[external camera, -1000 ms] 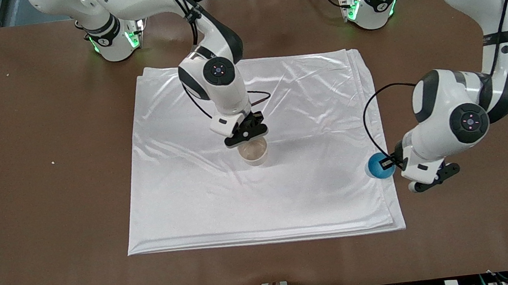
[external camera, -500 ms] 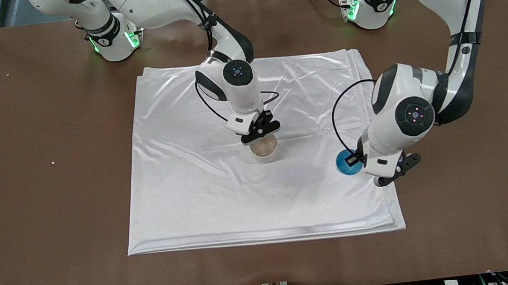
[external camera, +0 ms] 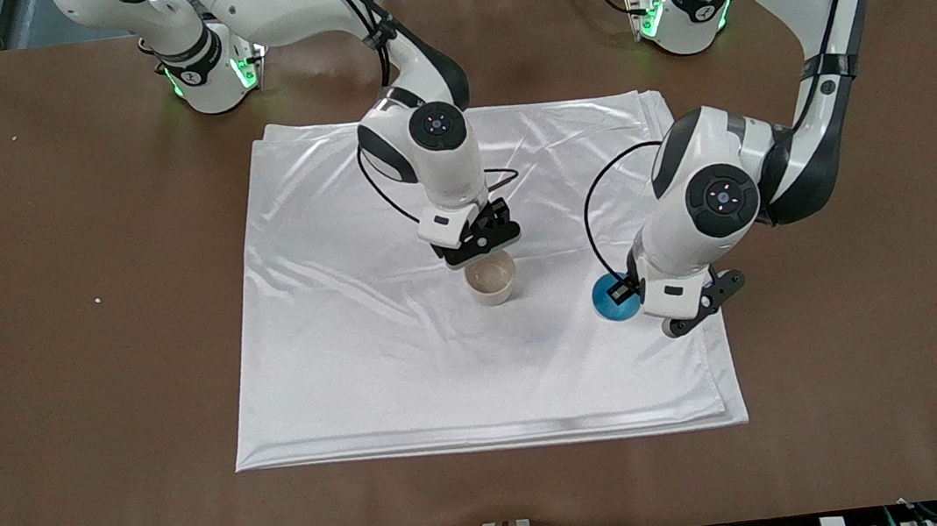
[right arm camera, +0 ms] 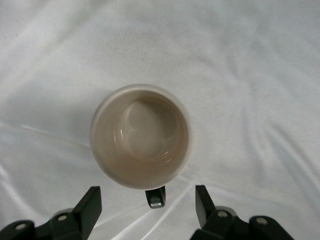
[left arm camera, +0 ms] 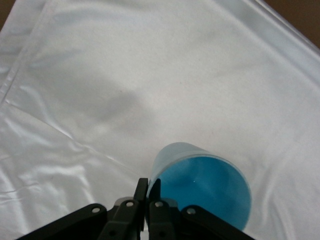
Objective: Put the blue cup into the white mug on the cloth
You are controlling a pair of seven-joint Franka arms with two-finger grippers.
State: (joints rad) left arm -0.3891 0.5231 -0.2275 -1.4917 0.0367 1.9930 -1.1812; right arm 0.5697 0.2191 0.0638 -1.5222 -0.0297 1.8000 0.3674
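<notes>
The left gripper (left arm camera: 148,192) pinches the blue cup (left arm camera: 202,187) by its rim, over the cloth (external camera: 376,379) toward the left arm's end. The cup is probably light, stiff plastic. The right gripper (right arm camera: 147,202) stands spread above the white mug (external camera: 491,278), which sits mid-cloth.

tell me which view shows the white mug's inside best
The right wrist view: it looks straight down into the white mug, showing its empty inside and dark handle. The front view shows the mug small on the cloth, just below the right gripper. The left wrist view misses it.
</notes>
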